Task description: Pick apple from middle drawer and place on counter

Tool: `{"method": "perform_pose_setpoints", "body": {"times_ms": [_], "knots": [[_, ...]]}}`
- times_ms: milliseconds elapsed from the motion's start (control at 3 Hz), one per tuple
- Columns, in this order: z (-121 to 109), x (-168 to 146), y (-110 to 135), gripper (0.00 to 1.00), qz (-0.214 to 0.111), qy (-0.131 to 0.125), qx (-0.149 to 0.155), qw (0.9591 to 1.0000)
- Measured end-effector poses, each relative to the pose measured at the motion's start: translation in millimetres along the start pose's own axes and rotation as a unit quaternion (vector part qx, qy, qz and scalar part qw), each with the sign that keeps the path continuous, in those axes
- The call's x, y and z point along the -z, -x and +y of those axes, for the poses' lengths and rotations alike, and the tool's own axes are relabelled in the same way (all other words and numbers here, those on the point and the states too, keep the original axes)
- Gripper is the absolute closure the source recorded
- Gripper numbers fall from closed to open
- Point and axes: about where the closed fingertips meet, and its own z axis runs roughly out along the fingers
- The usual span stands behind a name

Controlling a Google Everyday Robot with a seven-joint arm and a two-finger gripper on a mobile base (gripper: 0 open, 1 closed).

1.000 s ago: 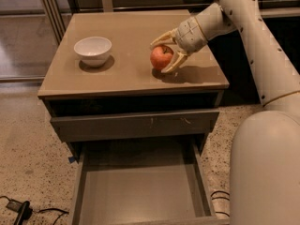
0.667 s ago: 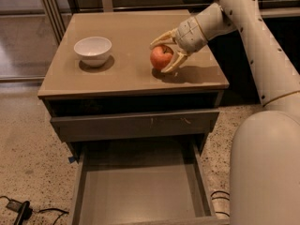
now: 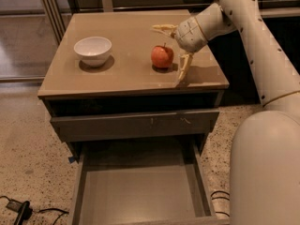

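The red apple [image 3: 162, 56] with its short stem stands upright on the tan counter [image 3: 126, 74], right of the middle. My gripper [image 3: 169, 50] is open around the apple's right side. One pale finger [image 3: 164, 28] reaches out behind the apple and the other finger [image 3: 183, 68] hangs down in front of it to its right. Neither finger touches the apple. The middle drawer [image 3: 140, 196] is pulled out below the cabinet, and its dark-grey floor holds nothing.
A white bowl [image 3: 93, 49] stands on the counter's left part. A grey drawer front [image 3: 136, 123] with pale scratches sits shut under the counter. My white arm [image 3: 262, 55] and base [image 3: 265, 172] fill the right side. A black cable [image 3: 21, 210] lies on the speckled floor.
The fingers have spread wide and let go of the apple, which now stands free on the counter. The gripper has stayed in place.
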Motion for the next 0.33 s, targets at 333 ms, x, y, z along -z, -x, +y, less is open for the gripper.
{"method": "perform_pose_setpoints", "body": {"times_ms": [333], "knots": [[0.0, 0.0, 0.0, 0.00, 0.000, 0.000, 0.000, 1.0000]]}}
